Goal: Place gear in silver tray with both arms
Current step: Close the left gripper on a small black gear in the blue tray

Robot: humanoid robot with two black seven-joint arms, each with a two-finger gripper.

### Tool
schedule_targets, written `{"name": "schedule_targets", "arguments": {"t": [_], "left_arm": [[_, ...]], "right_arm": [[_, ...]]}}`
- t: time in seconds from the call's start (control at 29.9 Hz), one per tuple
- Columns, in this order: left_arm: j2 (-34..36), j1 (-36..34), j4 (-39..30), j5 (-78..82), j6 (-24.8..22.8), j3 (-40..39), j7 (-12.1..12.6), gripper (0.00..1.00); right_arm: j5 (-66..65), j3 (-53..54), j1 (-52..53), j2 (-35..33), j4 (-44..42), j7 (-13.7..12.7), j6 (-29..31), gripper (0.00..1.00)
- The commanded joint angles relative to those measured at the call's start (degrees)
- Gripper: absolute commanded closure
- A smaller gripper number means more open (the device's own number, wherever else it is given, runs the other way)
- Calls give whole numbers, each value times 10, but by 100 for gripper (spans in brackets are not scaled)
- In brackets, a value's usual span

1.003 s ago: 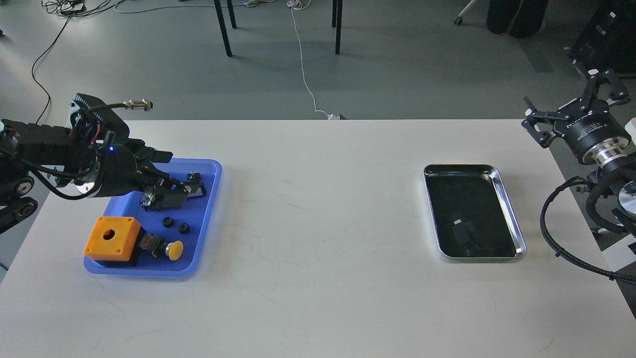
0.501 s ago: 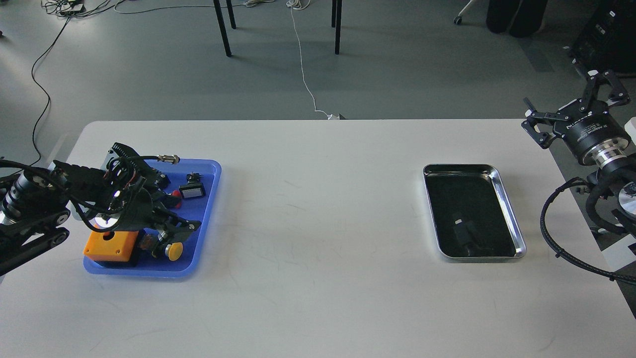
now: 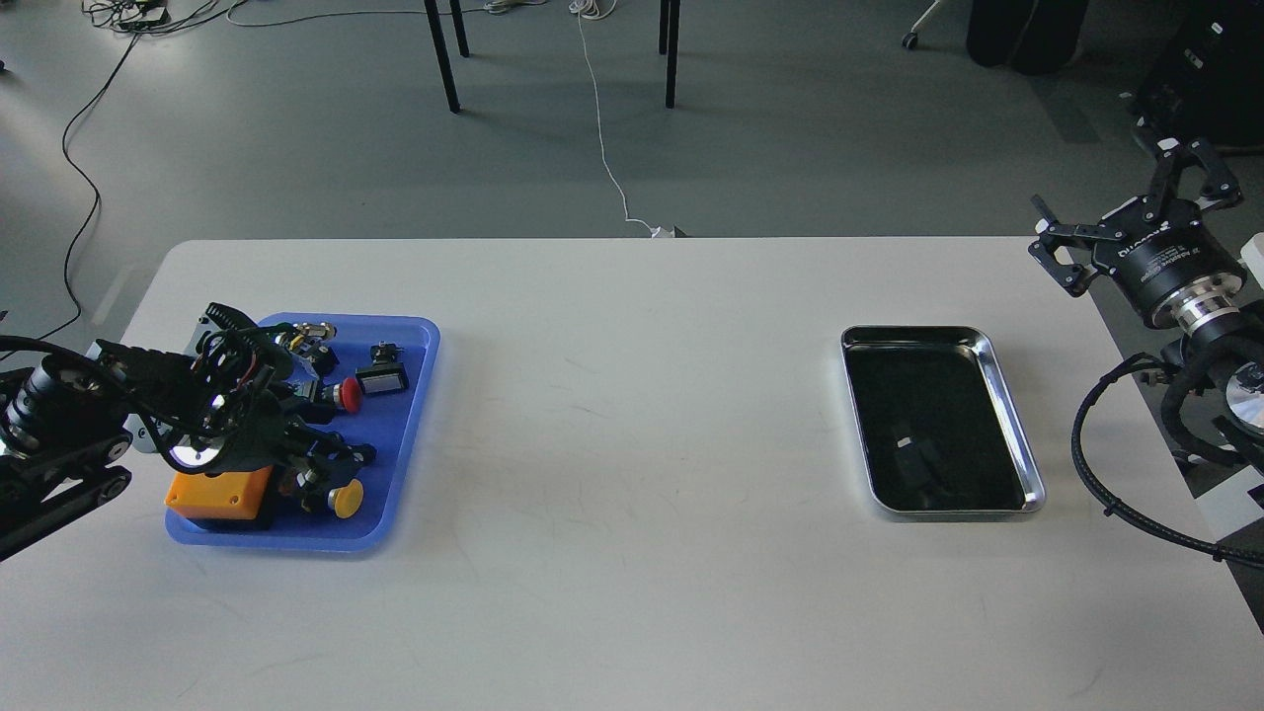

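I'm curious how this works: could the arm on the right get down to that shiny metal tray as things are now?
Probably yes. The right gripper hangs off the table's far right corner, beyond the silver tray. Only bare white table lies between them, and nothing covers the tray.

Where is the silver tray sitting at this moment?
In the head view, the silver tray sits on the right side of the white table, below the right gripper, far from the blue tray.

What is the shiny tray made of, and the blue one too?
The silver tray looks like polished metal: its rim gleams and its dark bottom mirrors things. The blue tray is probably plastic: even colour, dull soft sheen, rounded moulded lip.
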Motion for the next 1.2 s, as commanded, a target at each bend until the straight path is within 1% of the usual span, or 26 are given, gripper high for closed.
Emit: {"name": "schedule_targets", "arguments": {"t": [0.0,0.13,0.3,0.67,1.17], "left_arm": [[0,6,1,8,19,0,3,31],[0,6,1,30,22,3,3,33],[0,5,0,62,45,25,2,38],[-3,5,1,66,52,28,1,43],[-15,5,-1,66,53,31,-1,44]], "right_arm": [[0,0,0,3,0,0,0,0],[0,1,0,3,-1,0,0,0],[0,2,2,3,-1,0,0,0],[0,4,2,1,-2,0,0,0],[0,4,2,3,-3,0,0,0]]}}
